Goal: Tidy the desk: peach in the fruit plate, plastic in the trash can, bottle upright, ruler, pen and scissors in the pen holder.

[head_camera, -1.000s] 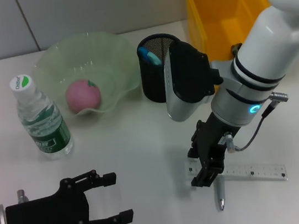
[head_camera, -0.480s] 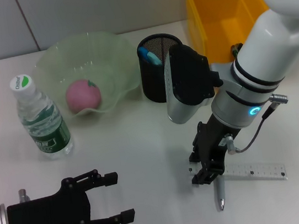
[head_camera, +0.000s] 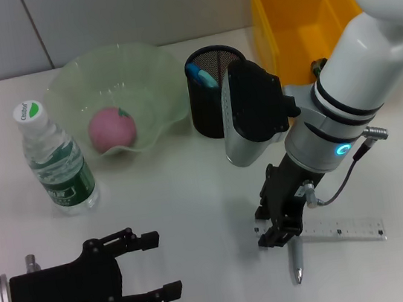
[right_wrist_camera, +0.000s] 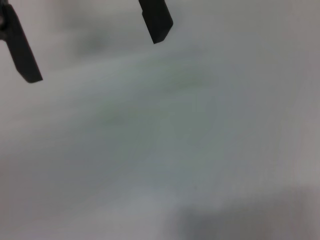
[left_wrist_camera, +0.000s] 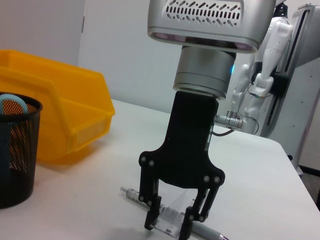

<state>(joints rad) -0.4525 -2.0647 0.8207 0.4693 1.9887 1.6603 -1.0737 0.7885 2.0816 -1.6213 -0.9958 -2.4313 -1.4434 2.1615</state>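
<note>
my right fingers closed, tips down on the ruler end beside the pen | my left fingers released, idle near the bottle

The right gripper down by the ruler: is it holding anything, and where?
Yes, the clear ruler, by its end. The right gripper has its fingers closed on the clear ruler's end, the pen beneath; the left gripper is empty.
</note>
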